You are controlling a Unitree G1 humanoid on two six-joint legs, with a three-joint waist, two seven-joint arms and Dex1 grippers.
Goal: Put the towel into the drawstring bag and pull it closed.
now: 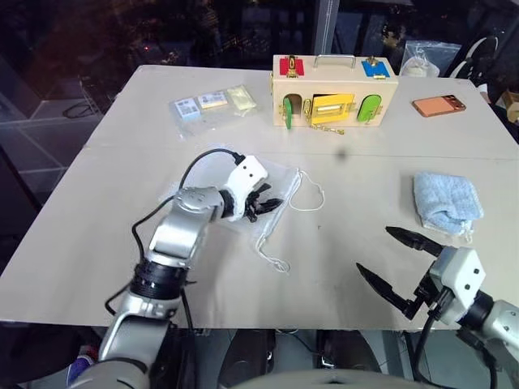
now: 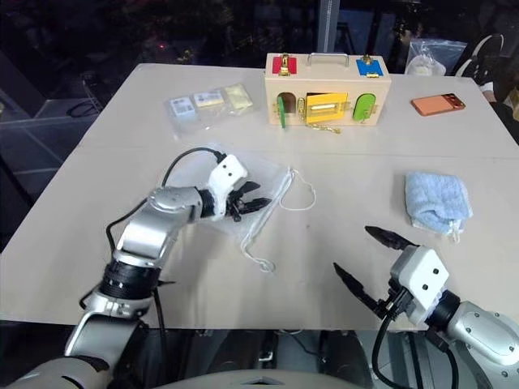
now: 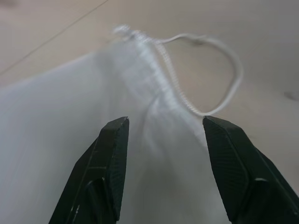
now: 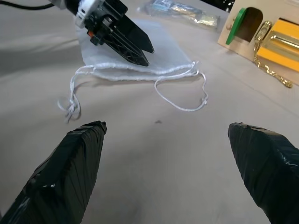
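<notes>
Beige desk (image 1: 122, 235): our left claw (image 1: 266, 202) is spread over the bag (image 1: 280, 185) mid-frame; next it closes on the bag's mouth, right claw (image 1: 388, 263) gaping.

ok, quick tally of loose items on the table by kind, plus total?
Towel: 1
Drawstring bag: 1
Clear packet of cards: 1
Wooden latch box: 1
Orange phone-like slab: 1
Total: 5
</notes>
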